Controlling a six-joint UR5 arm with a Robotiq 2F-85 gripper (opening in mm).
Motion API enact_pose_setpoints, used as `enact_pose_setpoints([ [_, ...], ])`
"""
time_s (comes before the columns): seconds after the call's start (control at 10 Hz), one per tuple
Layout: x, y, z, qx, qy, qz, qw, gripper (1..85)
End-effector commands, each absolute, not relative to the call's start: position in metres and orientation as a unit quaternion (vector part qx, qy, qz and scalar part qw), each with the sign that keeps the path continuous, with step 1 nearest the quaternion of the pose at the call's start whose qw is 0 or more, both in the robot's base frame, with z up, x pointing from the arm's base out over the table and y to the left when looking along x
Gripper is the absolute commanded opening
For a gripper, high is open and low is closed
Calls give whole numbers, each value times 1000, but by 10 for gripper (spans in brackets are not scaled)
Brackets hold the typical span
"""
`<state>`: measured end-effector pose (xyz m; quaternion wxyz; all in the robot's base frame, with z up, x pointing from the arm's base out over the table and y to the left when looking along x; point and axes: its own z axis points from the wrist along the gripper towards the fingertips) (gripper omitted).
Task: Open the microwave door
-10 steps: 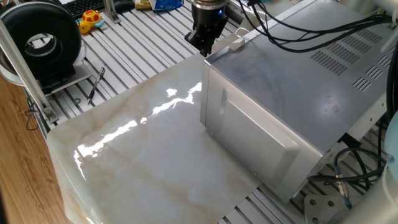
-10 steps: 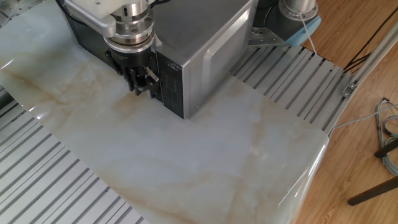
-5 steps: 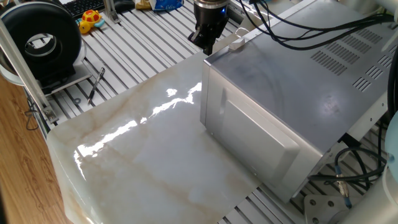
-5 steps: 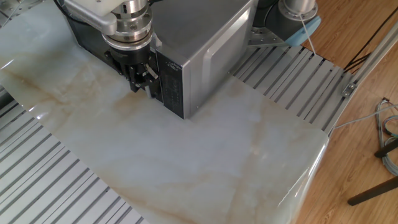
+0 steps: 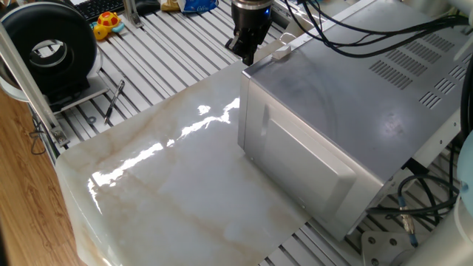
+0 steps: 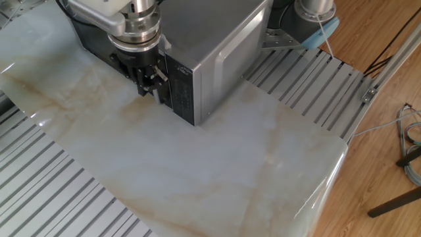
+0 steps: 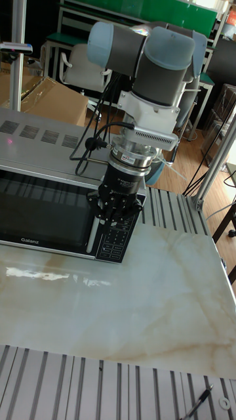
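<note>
Black and pointing straight down, the gripper hangs from the grey-and-blue arm right in front of the microwave, over the strip of buttons beside the microwave door. Its fingers sit close together, near or against the front face next to the door's edge, but whether they are clamped on anything or simply drawn in I cannot tell from any view. The door, a black frame around a dark window with the brand name along the bottom, lies flush with the front and looks closed. The microwave itself stands at the back of a glossy pale marble slab with faint tan veins, its silver casing showing rows of vent slots on top and a raised rectangular bulge on one side. That slab rests on a bench of ribbed aluminium slats, and its front part is bare and reflects the ceiling lights. Black cables drape over the top of the casing. Off the slab, near the bench's far corner, sit a black round fan housing, a yellow toy and a keyboard. Behind the arm the tall view shows office chairs, cardboard boxes and a wooden floor.
</note>
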<state>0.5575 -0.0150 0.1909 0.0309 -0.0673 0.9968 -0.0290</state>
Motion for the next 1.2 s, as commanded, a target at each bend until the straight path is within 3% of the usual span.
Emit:
enact_pose_setpoints([
  [0.0, 561, 10, 192, -24, 999, 23, 39, 10],
  [0.5, 571, 12, 178, -73, 997, 20, 33, 10],
  [1.1, 555, 13, 202, -75, 997, 11, 28, 10],
])
